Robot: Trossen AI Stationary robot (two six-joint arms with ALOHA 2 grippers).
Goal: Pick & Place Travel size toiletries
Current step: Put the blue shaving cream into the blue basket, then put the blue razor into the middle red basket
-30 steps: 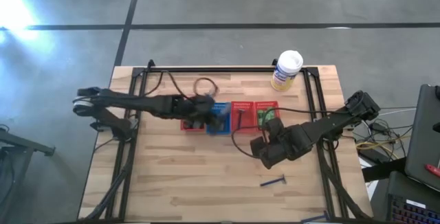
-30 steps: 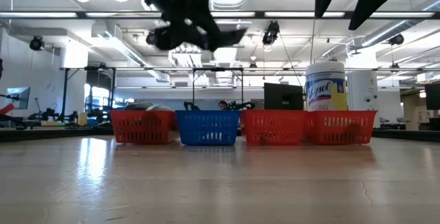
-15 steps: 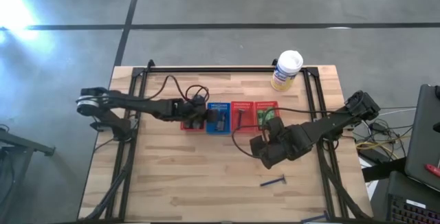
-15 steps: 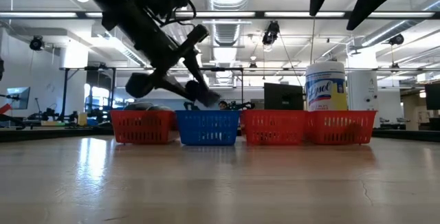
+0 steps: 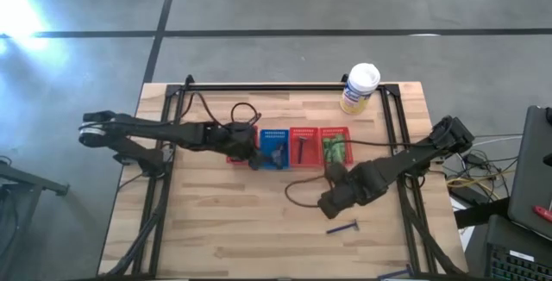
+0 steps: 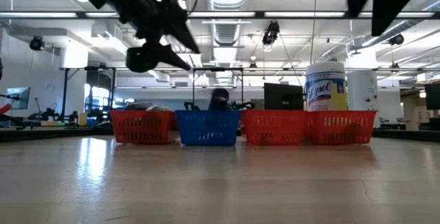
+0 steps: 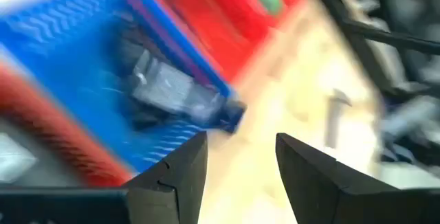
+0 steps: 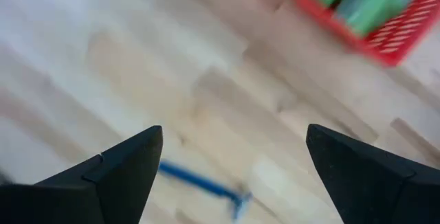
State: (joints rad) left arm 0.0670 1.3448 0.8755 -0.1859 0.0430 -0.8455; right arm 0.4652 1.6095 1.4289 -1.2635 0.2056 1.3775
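Note:
My left gripper is open and empty, just left of the blue basket; in the low view it hangs above the baskets. Dark and grey toiletries lie in the blue basket, one reaching over its rim. My right gripper is open wide and empty above the table. A blue-handled razor lies flat on the table just nearer than it, and it also shows in the right wrist view. Green packets fill the rightmost red basket. A dark razor lies in the middle red basket.
Several mesh baskets stand in a row mid-table, with a red one at the left end. A white-capped canister stands at the far right edge. Black frame rails run along the table's left, right and far sides. Bare wood lies toward the near edge.
My left gripper dipped toward the blue basket, then rose and drew back toward the table's left. A dark item now sticks up above the blue basket's rim. My right gripper has moved a little toward the near edge, closer to the razor.

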